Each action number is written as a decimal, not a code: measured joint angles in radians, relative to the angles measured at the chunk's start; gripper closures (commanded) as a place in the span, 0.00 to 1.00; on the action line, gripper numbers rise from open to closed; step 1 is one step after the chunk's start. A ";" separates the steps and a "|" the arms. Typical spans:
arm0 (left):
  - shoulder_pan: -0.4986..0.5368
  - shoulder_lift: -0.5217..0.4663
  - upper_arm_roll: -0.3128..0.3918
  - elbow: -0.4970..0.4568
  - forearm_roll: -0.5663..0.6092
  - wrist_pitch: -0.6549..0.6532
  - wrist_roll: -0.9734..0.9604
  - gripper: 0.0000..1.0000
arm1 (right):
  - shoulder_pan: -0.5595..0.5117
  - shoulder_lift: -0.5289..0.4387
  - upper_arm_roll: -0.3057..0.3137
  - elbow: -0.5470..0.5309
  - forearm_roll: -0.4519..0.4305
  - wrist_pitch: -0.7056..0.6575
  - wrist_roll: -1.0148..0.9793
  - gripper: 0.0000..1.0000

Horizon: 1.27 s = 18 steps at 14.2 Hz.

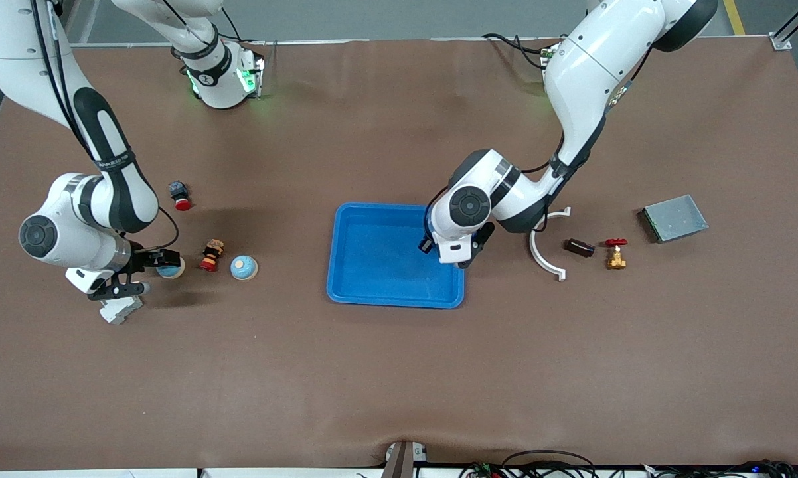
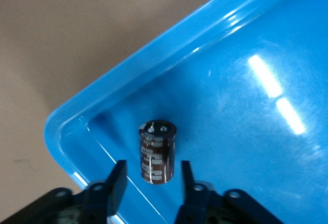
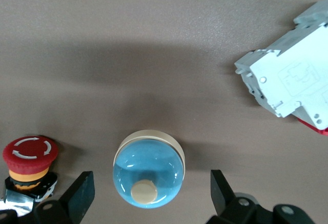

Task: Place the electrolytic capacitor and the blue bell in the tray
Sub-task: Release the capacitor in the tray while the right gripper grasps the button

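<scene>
The left gripper has jaws narrowly parted around the capacitor lying on its side in the tray, while the right gripper, jaws wide, straddles the blue bell sitting dome-up on the bench.

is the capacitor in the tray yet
Yes: the capacitor sits inside the tray near a corner, between the left pincer's open fingers.

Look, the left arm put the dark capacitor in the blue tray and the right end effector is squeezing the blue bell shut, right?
Not quite. The right end effector is open around the blue bell, its fingers apart from it, as the right wrist view shows. The capacitor does sit in the tray, below the open left end effector.
</scene>
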 measured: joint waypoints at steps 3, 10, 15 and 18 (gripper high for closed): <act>0.005 -0.010 0.010 0.021 0.000 -0.006 -0.002 0.00 | 0.002 0.009 0.001 0.000 0.000 0.000 0.000 0.00; 0.064 -0.184 0.061 0.038 0.049 -0.260 -0.002 0.00 | 0.002 0.028 0.001 0.000 0.000 0.001 0.000 0.00; 0.149 -0.248 0.065 0.021 0.148 -0.414 0.000 0.00 | 0.002 0.040 0.001 0.000 0.000 0.015 0.000 0.00; 0.233 -0.265 0.066 -0.001 0.161 -0.442 0.004 0.00 | 0.002 0.046 0.002 0.000 0.000 0.026 0.000 0.00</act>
